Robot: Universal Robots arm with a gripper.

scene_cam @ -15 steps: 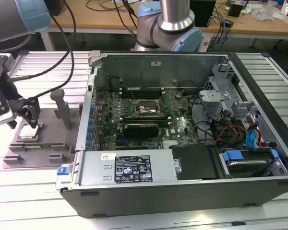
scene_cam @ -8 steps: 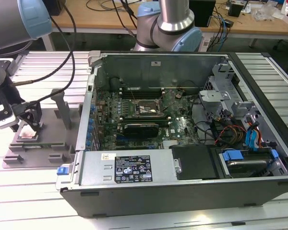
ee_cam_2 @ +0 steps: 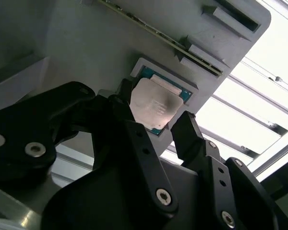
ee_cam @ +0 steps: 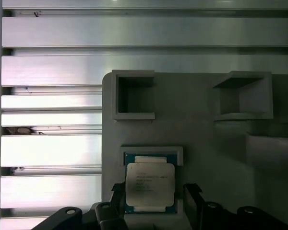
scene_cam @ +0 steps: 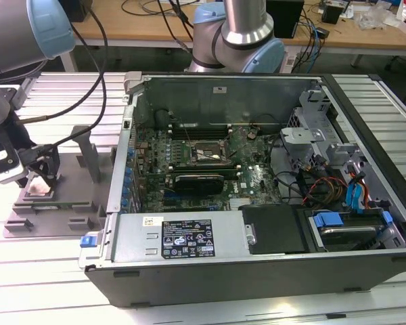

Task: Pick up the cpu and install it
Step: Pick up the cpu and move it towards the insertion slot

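End effector (ee_cam: 155,191) apart, straddling cpu (ee_cam: 150,179) seated in fixture (ee_cam: 201,139) pocket. Risk judged: closed off-centre, chip tilted, jammed against pocket rim, grip lost.

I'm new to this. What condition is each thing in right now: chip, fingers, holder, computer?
cpu: lying flat in a recess of the grey fixture, not lifted.
gripper: open, fingers on either side of the cpu.
grey fixture: flat on the table, holding the cpu.
computer case: on its side, open, board exposed.
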